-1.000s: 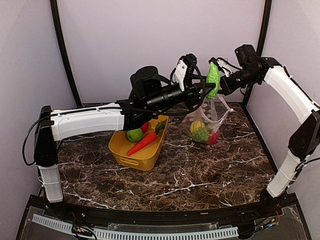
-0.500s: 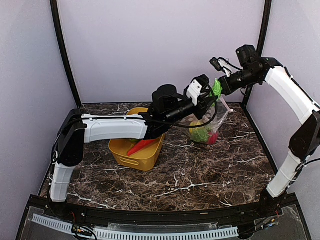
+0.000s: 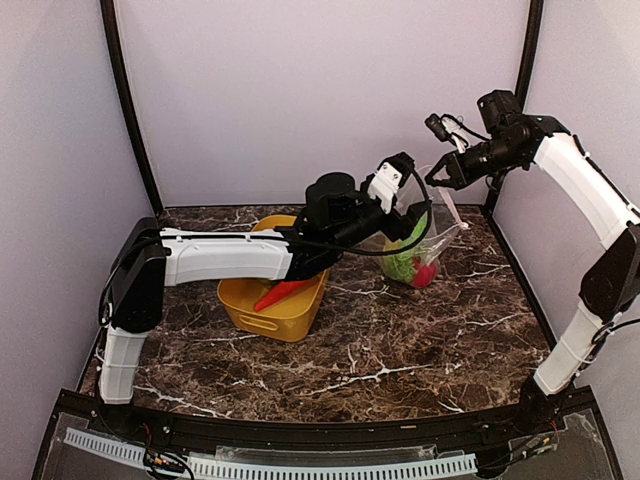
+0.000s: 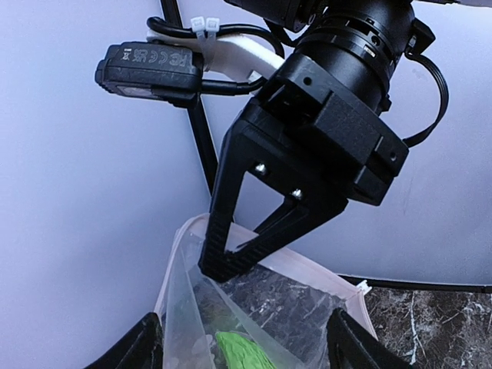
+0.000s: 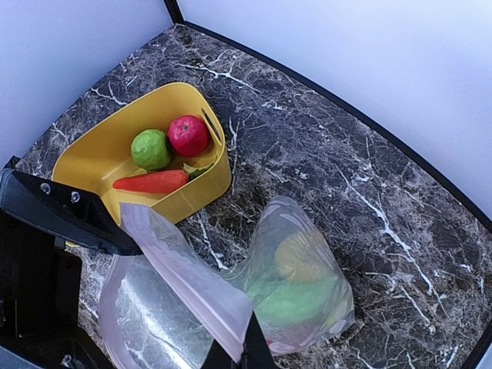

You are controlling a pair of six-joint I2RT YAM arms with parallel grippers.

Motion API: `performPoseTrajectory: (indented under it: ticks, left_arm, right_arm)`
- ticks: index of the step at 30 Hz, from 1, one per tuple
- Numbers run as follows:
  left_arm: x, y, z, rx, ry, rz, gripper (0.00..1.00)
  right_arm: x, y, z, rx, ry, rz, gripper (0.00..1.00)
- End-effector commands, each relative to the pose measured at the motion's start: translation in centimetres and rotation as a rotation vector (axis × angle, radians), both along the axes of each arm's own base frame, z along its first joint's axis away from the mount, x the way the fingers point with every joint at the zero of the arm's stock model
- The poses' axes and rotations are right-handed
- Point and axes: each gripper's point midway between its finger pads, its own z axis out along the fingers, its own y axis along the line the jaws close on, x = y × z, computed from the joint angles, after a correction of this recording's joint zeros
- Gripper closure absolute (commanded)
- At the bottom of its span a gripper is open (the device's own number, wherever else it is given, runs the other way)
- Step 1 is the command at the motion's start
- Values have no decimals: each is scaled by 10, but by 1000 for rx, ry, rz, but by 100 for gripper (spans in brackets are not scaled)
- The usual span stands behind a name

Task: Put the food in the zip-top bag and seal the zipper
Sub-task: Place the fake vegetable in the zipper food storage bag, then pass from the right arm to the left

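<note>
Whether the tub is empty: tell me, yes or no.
No: a carrot, a green fruit and a red fruit lie in the tub.

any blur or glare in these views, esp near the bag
Top external: evenly lit, sharp, no glare on the marble table. Left wrist: the right gripper is crisp, the left gripper at the bottom edge dark and soft. Right wrist: the yellow tub is sharp, the zip-top bag's near edge soft.
</note>
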Motion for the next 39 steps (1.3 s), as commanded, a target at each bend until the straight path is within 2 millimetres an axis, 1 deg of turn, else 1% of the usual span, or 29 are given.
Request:
performPoseTrajectory:
  ticks: [1,2,3,4,5,7,9,10,11,12,13,15,18,22,23,24,25,26,27,28,29,30,31,32,36,38,39]
  left_arm:
    - [-20,32,58,-88,62,46,30]
    - [-24,34,54,-105,120,55,31]
    - [-28,41,60,-114,158,63,33]
    - [-30,44,55,-143,238,86,37]
    - [-32,50,52,-134,285,105,38]
    - [-31,58,38,-184,439,154,42]
    - [-30,62,24,-206,546,186,44]
    - [-30,62,21,-214,574,187,46]
    - [-30,61,14,-228,625,190,47]
    - [-31,59,13,-234,645,182,48]
    - [-30,57,5,-236,685,189,48]
    - [-31,51,0,-236,726,178,48]
    - [-29,46,-15,-220,774,191,48]
    - [-32,34,-24,-243,831,146,46]
    - [-34,31,-23,-249,841,129,47]
    - [-33,28,-28,-243,850,128,47]
    - [-33,27,-25,-252,858,124,49]
    - [-31,25,-35,-232,875,140,51]
    - [-29,25,-33,-242,885,146,55]
    - [-28,24,-41,-228,901,158,58]
    - [-26,24,-42,-230,907,159,65]
    - [-24,23,-46,-227,917,162,69]
    - [-22,23,-50,-225,925,165,75]
    - [-21,24,-52,-225,935,168,77]
    - [-18,24,-59,-213,951,165,94]
    - [-17,25,-59,-206,946,166,98]
    - [-17,25,-60,-201,944,168,99]
  right_arm:
    - [-1,-2,8,22,-26,-1,100]
    - [-1,-2,5,18,-25,-2,100]
    - [-1,-2,4,18,-25,-1,100]
    - [-1,-2,3,17,-23,1,100]
    - [-1,-1,1,18,-18,4,100]
    - [-1,0,-1,25,-9,11,100]
    - [-1,3,-2,31,-3,18,100]
    - [0,4,-3,30,-2,20,100]
    - [0,5,-3,26,-4,20,100]
    - [1,5,-3,21,-7,20,100]
    - [1,6,-3,17,-10,19,100]
    - [0,6,-3,12,-14,18,100]
    - [-2,6,-2,8,-21,19,100]
    - [-6,9,-7,-4,-22,30,100]
    - [-7,9,-10,-9,-18,32,100]
    - [-8,10,-12,-16,-16,36,100]
    - [-8,10,-15,-25,-12,37,100]
    - [-8,10,-18,-33,-10,38,100]
    - [-9,10,-19,-38,-10,39,100]
    - [-9,9,-20,-43,-12,37,100]
    - [-10,8,-21,-47,-14,38,100]
    - [-10,7,-22,-53,-16,37,100]
    - [-11,6,-23,-60,-17,35,99]
    - [-12,5,-24,-68,-20,35,96]
    - [-17,-1,-33,-104,-17,40,78]
    - [-20,-4,-39,-124,-10,41,71]
    - [-22,-5,-40,-131,-9,40,68]
